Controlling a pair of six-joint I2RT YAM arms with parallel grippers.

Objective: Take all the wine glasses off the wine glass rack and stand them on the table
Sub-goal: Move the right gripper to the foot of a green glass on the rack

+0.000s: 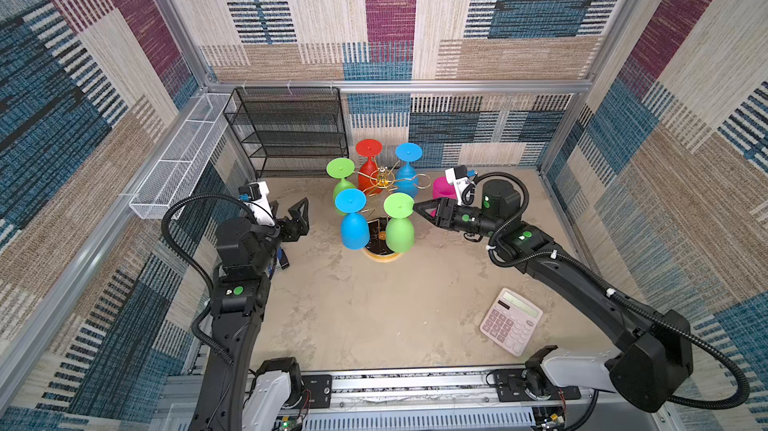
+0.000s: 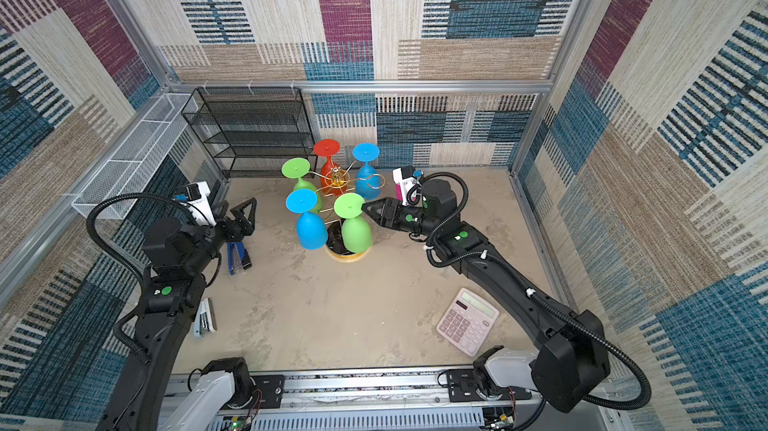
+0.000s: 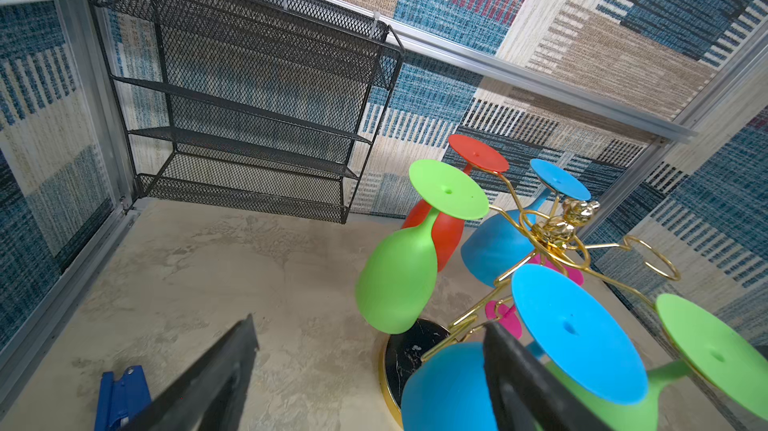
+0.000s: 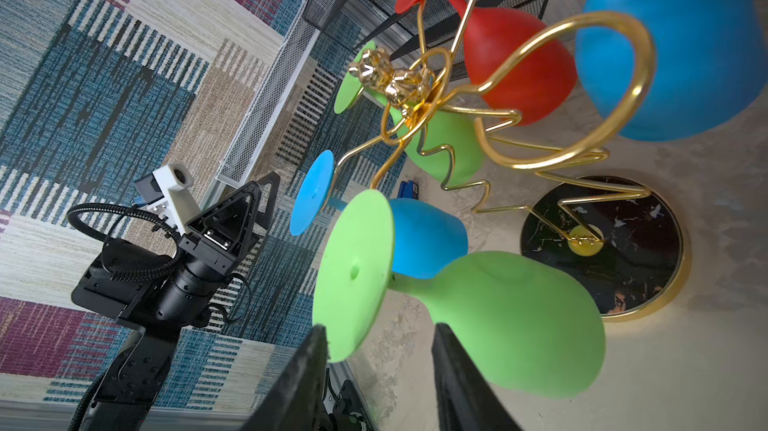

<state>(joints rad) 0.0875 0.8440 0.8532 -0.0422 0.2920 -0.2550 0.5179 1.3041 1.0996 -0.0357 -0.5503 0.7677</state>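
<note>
- Right wrist view: the green wine glass (image 4: 515,325) hangs upside down on the wine glass rack (image 4: 623,283), foot up and bowl down near the round black base.
- The right gripper (image 4: 378,350) straddles the rim of that foot, its jaws apart and not clamped.
- In both top views a blue glass (image 1: 354,233) hangs just beside it.
- The left gripper (image 1: 306,217) is spread wide and empty, apart from the rack.
- A calculator (image 1: 511,321) lies well apart, near the right arm.
</note>
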